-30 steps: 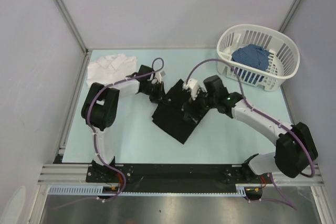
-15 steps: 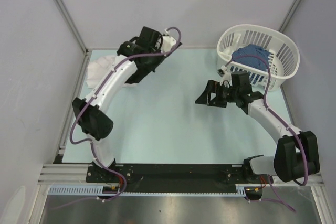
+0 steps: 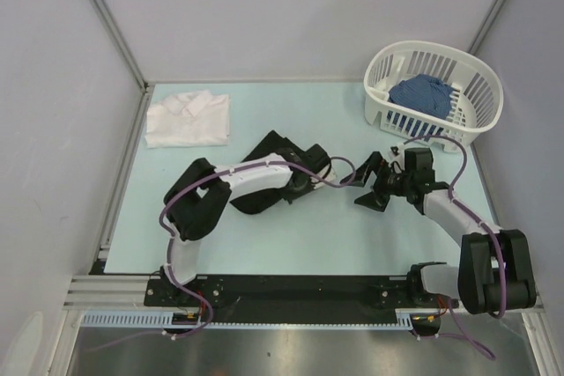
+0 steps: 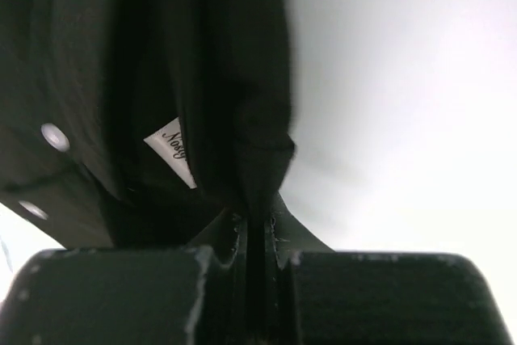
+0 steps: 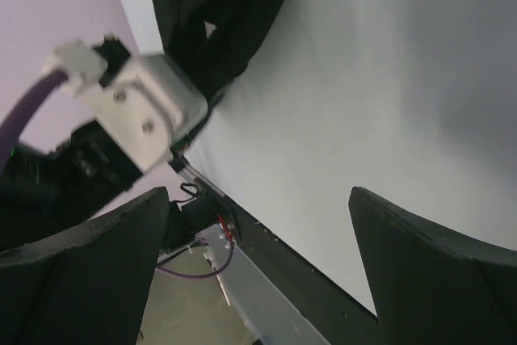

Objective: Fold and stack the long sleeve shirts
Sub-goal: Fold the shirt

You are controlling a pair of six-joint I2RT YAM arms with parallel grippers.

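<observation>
The black shirt [image 3: 269, 154] lies bunched at the table's middle. My left gripper [image 3: 310, 173] lies low across it and is shut on a fold of it. The left wrist view shows the black shirt [image 4: 202, 78] pinched between the jaws of the left gripper [image 4: 257, 220], with a white label and small white buttons beside them. My right gripper [image 3: 364, 181] is open and empty, just right of the shirt. In the right wrist view the right gripper [image 5: 258, 199] faces the black shirt [image 5: 230, 6]. The white shirt [image 3: 188, 118] lies folded at the back left.
A white slatted basket [image 3: 480, 116] holding blue cloth [image 3: 421, 94] stands at the back right. Grey walls close in the table on the left, back and right. The left arm's white wrist block [image 5: 137, 103] is close in front of the right gripper.
My left arm has swung from the back left, by the white shirt, down to the table's middle with the black shirt. My right gripper has shifted slightly nearer and lower.
</observation>
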